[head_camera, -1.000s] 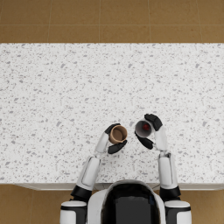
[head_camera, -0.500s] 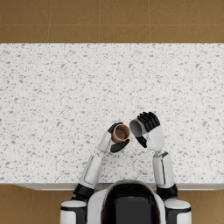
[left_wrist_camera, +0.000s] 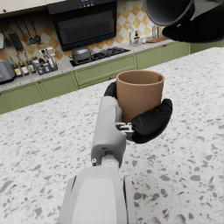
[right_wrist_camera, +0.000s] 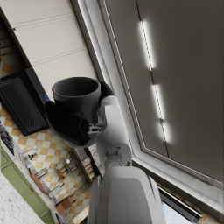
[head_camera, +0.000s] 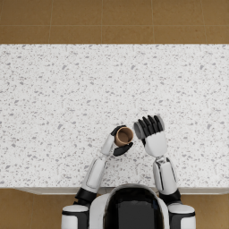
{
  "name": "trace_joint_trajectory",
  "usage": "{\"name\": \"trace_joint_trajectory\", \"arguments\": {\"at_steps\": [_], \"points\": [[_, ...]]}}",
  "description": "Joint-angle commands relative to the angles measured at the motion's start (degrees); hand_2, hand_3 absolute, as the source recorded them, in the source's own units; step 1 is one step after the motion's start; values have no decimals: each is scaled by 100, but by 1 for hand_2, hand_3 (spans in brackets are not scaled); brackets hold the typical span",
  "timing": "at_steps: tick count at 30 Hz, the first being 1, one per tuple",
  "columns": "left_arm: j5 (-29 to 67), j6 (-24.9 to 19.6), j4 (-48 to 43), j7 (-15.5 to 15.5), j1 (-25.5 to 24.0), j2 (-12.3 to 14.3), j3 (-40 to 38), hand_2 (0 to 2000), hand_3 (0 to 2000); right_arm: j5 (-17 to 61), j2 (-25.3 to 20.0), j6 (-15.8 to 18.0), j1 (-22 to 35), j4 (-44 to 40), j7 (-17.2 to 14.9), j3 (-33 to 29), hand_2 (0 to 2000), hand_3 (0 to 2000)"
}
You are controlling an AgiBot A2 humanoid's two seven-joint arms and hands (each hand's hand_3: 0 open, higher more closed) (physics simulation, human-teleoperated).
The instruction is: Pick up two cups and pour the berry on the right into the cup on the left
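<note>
My left hand (head_camera: 120,147) holds a brown cup (head_camera: 124,136) upright just above the speckled table (head_camera: 67,98); its inside looks plain brown in the head view. My right hand (head_camera: 152,133) grips a dark grey cup (head_camera: 137,130), tipped sideways with its mouth toward the brown cup and close beside its rim. In the left wrist view the brown cup (left_wrist_camera: 139,94) sits in my left hand (left_wrist_camera: 148,123), and the grey cup (left_wrist_camera: 168,11) hangs above it in my right hand (left_wrist_camera: 199,28). The right wrist view shows the grey cup (right_wrist_camera: 76,98) in my right hand (right_wrist_camera: 70,124). No berry shows.
The white speckled table spreads wide to both sides and behind the cups, with its near edge (head_camera: 44,190) just before me. A kitchen counter with a stove (left_wrist_camera: 94,54) and green cabinets (left_wrist_camera: 65,81) stands beyond the table.
My right hand has moved left and rolled over, tipping the grey cup toward the brown one; the berry seen in the grey cup before no longer shows to the head camera. The left hand has moved slightly right.
</note>
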Motion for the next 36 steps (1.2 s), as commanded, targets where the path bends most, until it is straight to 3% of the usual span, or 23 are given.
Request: {"name": "trace_joint_trajectory", "arguments": {"at_steps": [1, 19, 36], "points": [[0, 1, -32, 0, 92, 54, -19, 2000, 1280, 184, -55, 2, 56, 76, 2, 79, 2000, 1280], [0, 1, 75, 1, 142, 135, -49, 2000, 1280, 3429, -254, 13, 50, 211, 11, 282, 2000, 1280], [0, -11, 196, 3, 106, 166, -66, 2000, 1280, 3758, -314, 12, -92, 145, 13, 360, 2000, 1280]]}}
